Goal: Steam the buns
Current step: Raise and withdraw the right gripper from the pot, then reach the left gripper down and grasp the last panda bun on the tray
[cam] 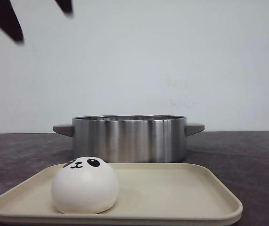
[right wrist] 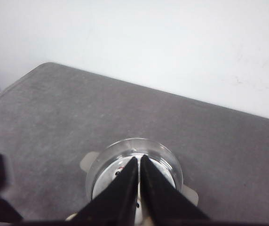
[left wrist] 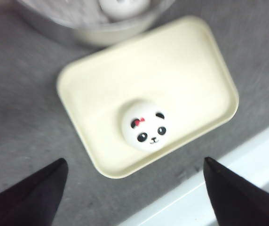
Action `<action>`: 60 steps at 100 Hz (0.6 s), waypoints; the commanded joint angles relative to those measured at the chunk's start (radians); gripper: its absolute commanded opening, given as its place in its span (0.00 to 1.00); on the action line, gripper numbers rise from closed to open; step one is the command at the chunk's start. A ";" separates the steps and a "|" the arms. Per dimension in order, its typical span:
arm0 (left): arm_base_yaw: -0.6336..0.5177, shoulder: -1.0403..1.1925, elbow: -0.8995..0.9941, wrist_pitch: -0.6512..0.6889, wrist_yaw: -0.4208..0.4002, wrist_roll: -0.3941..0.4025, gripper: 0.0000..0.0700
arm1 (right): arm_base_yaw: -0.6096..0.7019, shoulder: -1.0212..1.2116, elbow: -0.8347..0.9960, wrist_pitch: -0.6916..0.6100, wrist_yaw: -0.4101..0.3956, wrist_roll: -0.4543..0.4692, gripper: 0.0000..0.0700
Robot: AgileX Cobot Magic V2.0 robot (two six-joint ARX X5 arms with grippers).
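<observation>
One white panda-faced bun (cam: 84,185) sits on the left part of the cream tray (cam: 172,193); in the left wrist view this bun (left wrist: 145,127) has a red bow. My left gripper (left wrist: 134,162) is open and empty, high above the tray's near edge; its black fingertips (cam: 12,26) show at the top left of the front view. Behind the tray stands a steel pot (cam: 130,138) with grey handles. White buns (right wrist: 108,183) lie inside it, one also in the left wrist view (left wrist: 125,5). My right gripper (right wrist: 139,157) is shut and empty, high over the pot (right wrist: 172,165).
The tray and pot stand on a dark grey table (cam: 247,155) before a white wall. The left wrist view shows the table's pale front edge (left wrist: 247,160) close to the tray (left wrist: 101,89).
</observation>
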 commanded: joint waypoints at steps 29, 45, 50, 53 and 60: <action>-0.097 0.238 -0.048 0.122 0.002 -0.043 1.00 | 0.010 -0.007 0.013 -0.091 0.043 0.032 0.00; -0.114 0.335 -0.048 0.142 0.003 -0.077 1.00 | 0.011 -0.011 0.013 -0.092 0.043 0.050 0.00; -0.121 0.361 -0.048 0.143 0.002 -0.078 1.00 | 0.011 -0.014 0.013 -0.091 0.043 0.050 0.00; -0.125 0.377 -0.048 0.146 0.002 -0.078 1.00 | 0.011 -0.014 0.013 -0.090 0.043 0.050 0.00; -0.132 0.414 -0.048 0.153 -0.001 -0.077 1.00 | 0.011 -0.014 0.013 -0.092 0.043 0.050 0.00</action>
